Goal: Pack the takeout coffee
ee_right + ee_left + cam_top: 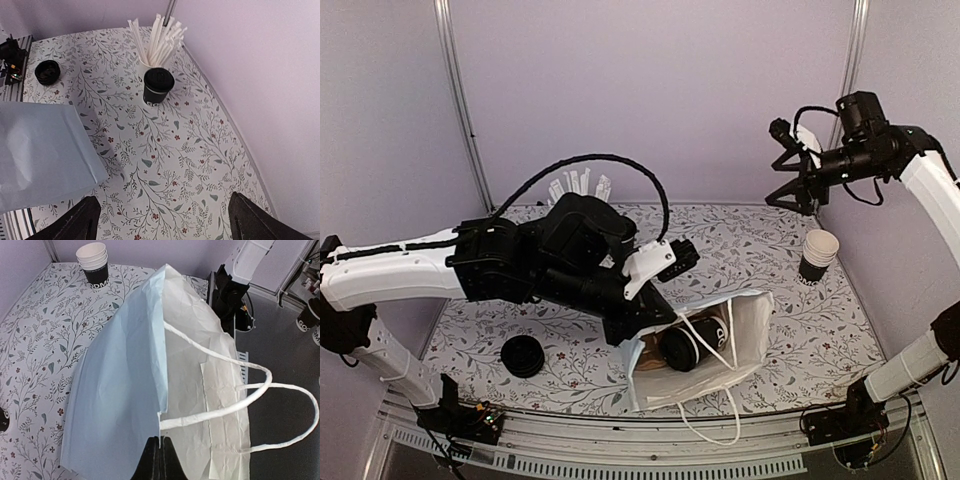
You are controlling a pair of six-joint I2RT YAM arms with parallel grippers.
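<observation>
A white paper bag (750,325) stands open on the table, mouth up and tilted toward the near edge. Inside it a takeout coffee (686,346), a black cup with a black lid, lies on its side. My left gripper (642,335) is shut on the bag's upper rim; the left wrist view shows its closed tips (160,446) pinching the paper edge of the bag (120,370) beside a handle. My right gripper (792,185) hangs high over the table's back right, open and holding nothing (165,224). A second lidded black cup (158,85) stands in front of the straws.
A stack of unlidded black cups (818,255) stands at the right, near the wall. A low pile of black lids (523,355) sits at the front left. White straws in a cup (582,187) stand at the back. The bag's looped handles (715,425) hang over the near edge.
</observation>
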